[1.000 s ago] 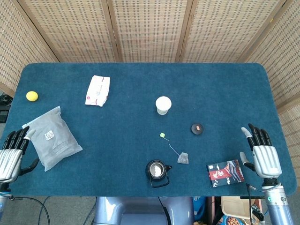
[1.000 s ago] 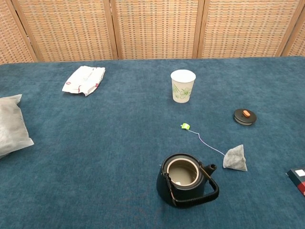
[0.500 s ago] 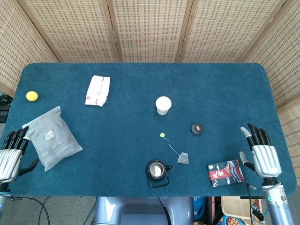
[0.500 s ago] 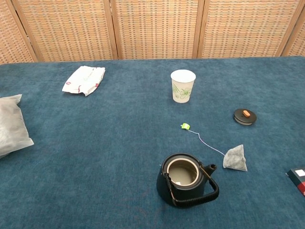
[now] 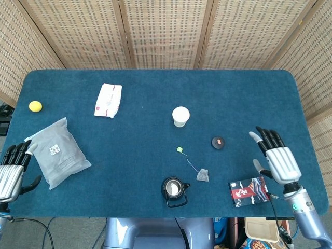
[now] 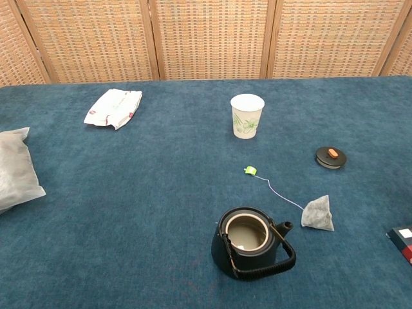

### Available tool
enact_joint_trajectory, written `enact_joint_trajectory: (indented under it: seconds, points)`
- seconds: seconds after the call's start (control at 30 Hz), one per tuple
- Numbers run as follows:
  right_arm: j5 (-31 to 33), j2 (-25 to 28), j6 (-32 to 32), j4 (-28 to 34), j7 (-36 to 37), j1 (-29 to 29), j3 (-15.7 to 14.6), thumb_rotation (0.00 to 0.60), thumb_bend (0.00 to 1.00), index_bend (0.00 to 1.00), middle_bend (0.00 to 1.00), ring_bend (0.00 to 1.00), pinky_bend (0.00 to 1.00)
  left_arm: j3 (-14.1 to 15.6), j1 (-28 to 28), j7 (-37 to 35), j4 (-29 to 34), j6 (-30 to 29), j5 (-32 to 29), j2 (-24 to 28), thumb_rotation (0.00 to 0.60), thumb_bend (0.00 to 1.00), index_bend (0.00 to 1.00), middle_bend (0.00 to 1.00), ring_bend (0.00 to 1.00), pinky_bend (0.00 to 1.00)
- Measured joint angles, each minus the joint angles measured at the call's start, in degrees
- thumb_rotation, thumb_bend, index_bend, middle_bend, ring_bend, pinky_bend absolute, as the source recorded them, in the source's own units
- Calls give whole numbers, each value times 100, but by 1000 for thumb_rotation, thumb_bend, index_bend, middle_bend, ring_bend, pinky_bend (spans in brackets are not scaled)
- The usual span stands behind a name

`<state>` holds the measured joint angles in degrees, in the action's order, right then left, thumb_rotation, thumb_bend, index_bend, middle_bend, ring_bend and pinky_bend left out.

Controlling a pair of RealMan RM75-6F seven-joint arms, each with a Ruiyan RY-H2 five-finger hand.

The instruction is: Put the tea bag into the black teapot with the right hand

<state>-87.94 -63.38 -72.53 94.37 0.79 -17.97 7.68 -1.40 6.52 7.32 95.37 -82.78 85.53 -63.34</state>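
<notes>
From the head view, my right hand (image 5: 276,161) hovers empty with fingers spread, near the counter's (image 5: 155,57) right edge, well apart from the tea bag (image 5: 203,175) lying just right of the black teapot (image 5: 173,189). My left hand (image 5: 11,174) rests idle, fingers loosely extended. I could snag the string (image 5: 190,161) and drag the bag.

In the chest view neither hand shows; the lidless teapot's (image 6: 251,241) lowered handle leaves the opening clear.
</notes>
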Motion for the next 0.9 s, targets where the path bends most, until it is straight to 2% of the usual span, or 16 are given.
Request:
enact_joint_trajectory:
  seconds: [0.13, 0.43, 0.63, 0.9]
  points:
    - [-55, 174, 473, 153, 282, -281, 19, 600, 553, 88, 213, 19, 101, 8, -3, 37, 16, 5, -2, 25, 600, 322, 0, 0, 0, 0]
    - [-101, 310, 1501, 257, 732, -1104, 87, 600, 490, 176, 304, 164, 286, 15, 12, 109, 48, 40, -8, 95, 600, 322, 0, 0, 0, 0]
    - [-74, 184, 2192, 96, 1149, -1671, 129, 600, 471, 223, 371, 275, 435, 4, 22, 108, 55, 66, -45, 121, 600, 323, 0, 0, 0, 0]
    - [-32, -285, 2865, -482, 1533, -2404, 196, 600, 465, 271, 464, 414, 614, -30, 41, 117, 54, 86, -97, 167, 600, 323, 0, 0, 0, 0]
